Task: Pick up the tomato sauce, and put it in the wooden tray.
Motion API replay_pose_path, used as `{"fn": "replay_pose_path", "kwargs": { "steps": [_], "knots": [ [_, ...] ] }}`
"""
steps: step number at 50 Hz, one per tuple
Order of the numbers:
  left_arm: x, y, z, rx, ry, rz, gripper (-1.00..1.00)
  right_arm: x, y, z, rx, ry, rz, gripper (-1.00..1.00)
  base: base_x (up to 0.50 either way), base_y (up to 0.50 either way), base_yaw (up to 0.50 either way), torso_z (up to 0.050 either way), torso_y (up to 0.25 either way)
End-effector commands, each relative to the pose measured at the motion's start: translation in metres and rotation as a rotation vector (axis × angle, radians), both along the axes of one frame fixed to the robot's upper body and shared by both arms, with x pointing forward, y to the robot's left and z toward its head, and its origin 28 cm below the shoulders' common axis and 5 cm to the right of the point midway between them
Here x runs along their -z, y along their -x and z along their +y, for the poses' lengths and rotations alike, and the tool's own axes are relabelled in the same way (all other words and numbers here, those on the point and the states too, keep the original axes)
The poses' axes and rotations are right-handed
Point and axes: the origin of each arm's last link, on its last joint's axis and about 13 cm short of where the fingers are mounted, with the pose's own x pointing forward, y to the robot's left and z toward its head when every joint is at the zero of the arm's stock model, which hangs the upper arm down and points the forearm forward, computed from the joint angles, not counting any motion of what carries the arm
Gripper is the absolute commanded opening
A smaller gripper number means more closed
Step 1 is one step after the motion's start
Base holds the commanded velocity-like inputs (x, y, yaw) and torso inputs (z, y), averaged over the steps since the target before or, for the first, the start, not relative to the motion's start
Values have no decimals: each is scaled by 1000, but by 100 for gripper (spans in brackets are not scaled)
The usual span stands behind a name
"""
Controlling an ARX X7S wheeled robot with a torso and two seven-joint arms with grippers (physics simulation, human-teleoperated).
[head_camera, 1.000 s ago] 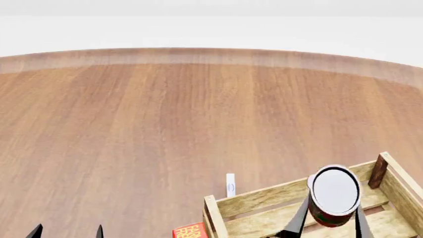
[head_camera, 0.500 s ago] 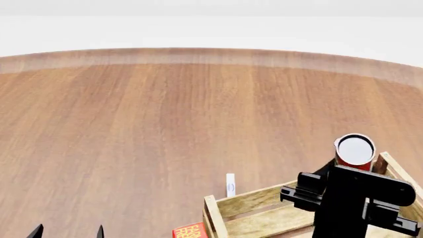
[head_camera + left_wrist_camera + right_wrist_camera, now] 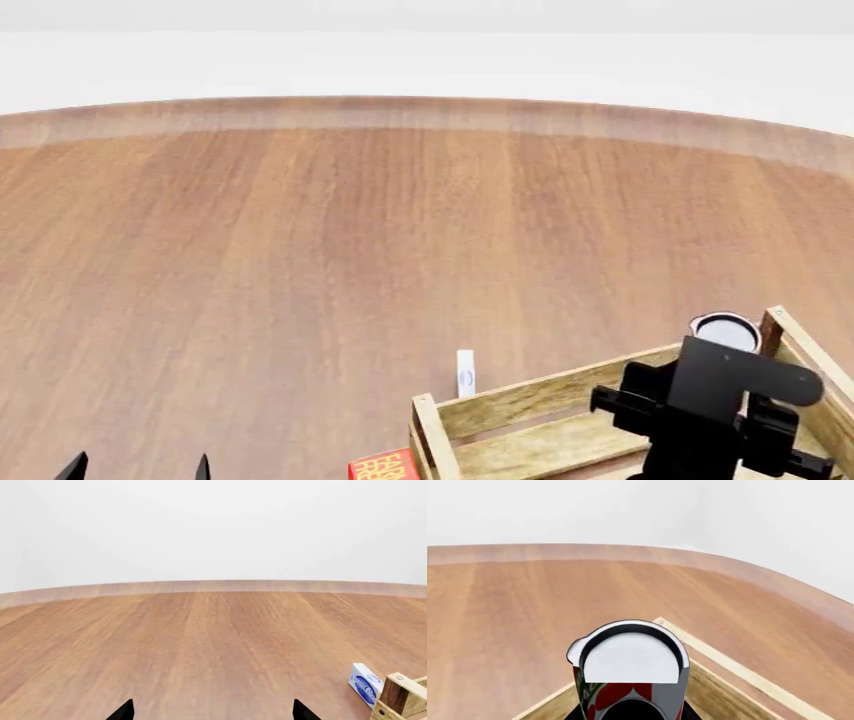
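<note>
The right pincer (image 3: 714,395) was over the tray (image 3: 534,400) in the head view, near its far right corner, with the arm's black body covering most of it. The can (image 3: 725,331) showed only as a silver top with a dark rim, peeping out beyond the black wrist and just beside the tray's dark corner post. In the right wrist view the can (image 3: 630,672) filled the lower middle: silver lid toward the camera, red and green label below it, the sides gripped by the pincer, whose dark parts showed at the bottom edge. The right pincer was pinching the can. Behind the can ran the tray's pale far rim (image 3: 740,672), with the table (image 3: 507,610) beyond it. Whether the can touched the tray floor I could not tell.

The left pincer (image 3: 210,712) showed as two black fingertips (image 3: 123,711) well apart, spread, with nothing between them, over bare table. The same tips stood at the lower left edge of the head view (image 3: 134,468).

A small white-and-blue box (image 3: 465,374) stood on the table just beyond the left end of the tray's far rim; the left wrist view showed it (image 3: 365,685) beside a tray corner post (image 3: 400,697). A red box (image 3: 384,466) lay against the tray's left end at the head view's bottom edge.
</note>
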Motion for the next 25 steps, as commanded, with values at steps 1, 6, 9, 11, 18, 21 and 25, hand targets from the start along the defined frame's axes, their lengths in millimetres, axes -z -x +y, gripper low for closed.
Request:
{"fn": "replay_pose_path", "kwargs": {
  "steps": [1, 6, 9, 11, 18, 21, 25],
  "knots": [
    [0, 0, 0, 0, 0, 0, 100, 14, -6, -1, -12, 12, 46, -100, 0, 0, 0, 0, 10],
    [-1, 0, -1, 0, 0, 0, 100, 23, -4, 0, -19, 5, 72, -100, 0, 0, 0, 0, 0],
    [-1, 0, -1, 0, 0, 0, 100, 26, -2, 0, -19, 0, 84, -100, 0, 0, 0, 0, 0],
    [-1, 0, -1, 0, 0, 0, 100, 27, -1, 1, -20, 1, 89, -100, 0, 0, 0, 0, 0],
    [-1, 0, 0, 0, 0, 0, 100, 30, 1, 1, -19, -10, 105, -100, 0, 0, 0, 0, 0],
    [-1, 0, 0, 0, 0, 0, 100, 32, 3, 0, -17, -16, 118, -100, 0, 0, 0, 0, 0],
    [0, 0, 0, 0, 0, 0, 100, 35, 5, 1, -17, -19, 131, -100, 0, 0, 0, 0, 0]
  ]
}}
